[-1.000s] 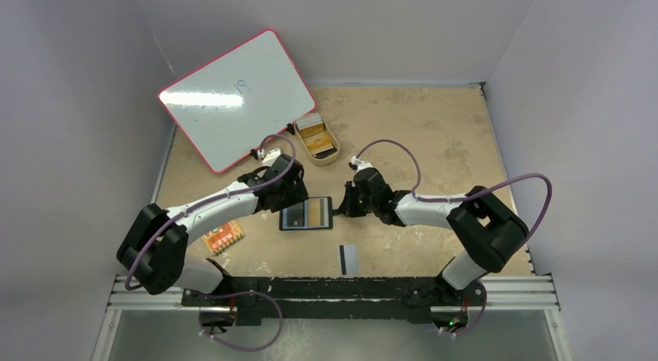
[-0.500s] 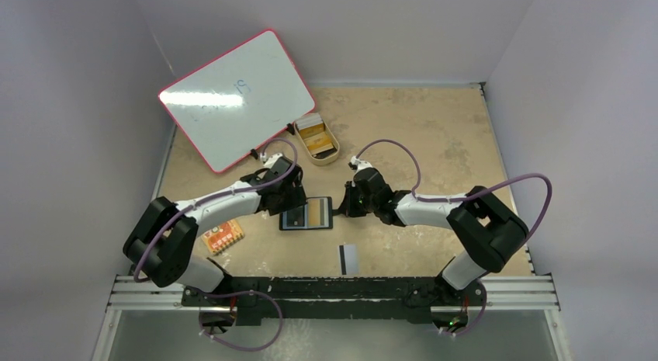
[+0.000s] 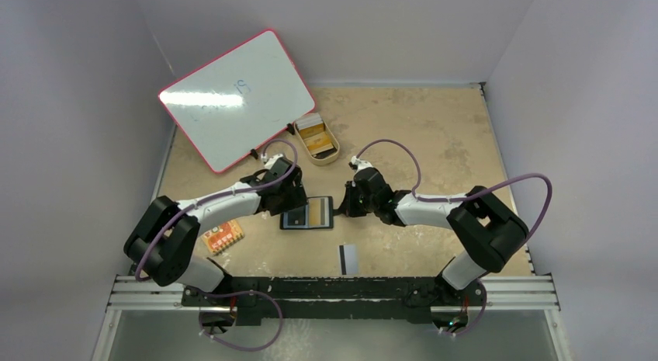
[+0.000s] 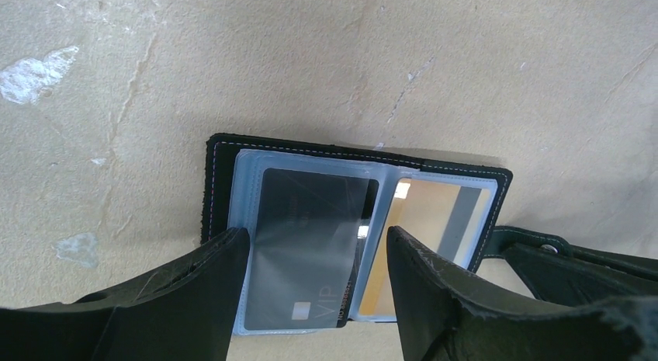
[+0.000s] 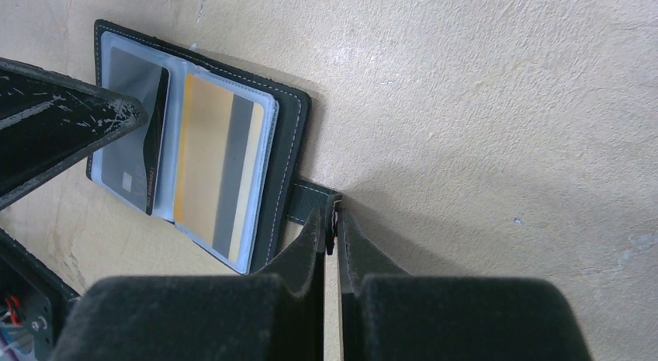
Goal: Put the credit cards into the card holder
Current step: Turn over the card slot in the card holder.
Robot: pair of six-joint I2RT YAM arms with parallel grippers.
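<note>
The black card holder point(image 3: 306, 213) lies open on the table. A grey card point(image 4: 310, 244) sits in its left clear pocket. An orange-gold card point(image 4: 423, 221) with a grey stripe fills the right pocket. My left gripper point(image 4: 316, 235) is open, one finger on each side of the grey card, with a gap on the right side. My right gripper point(image 5: 334, 217) is shut on the holder's snap tab point(image 5: 306, 202) at its right edge. A pale card with a black stripe point(image 3: 348, 258) lies loose nearer the arm bases.
A pink-rimmed whiteboard point(image 3: 237, 97) leans at the back left. Beside it stands a tan oval tray point(image 3: 316, 140) with things in it. A small orange board point(image 3: 223, 236) lies under the left arm. Grey walls close in the table on three sides.
The left arm's elbow and shoulder have shifted slightly to the right, while its gripper stays at the holder. The right arm and the holder have not moved.
</note>
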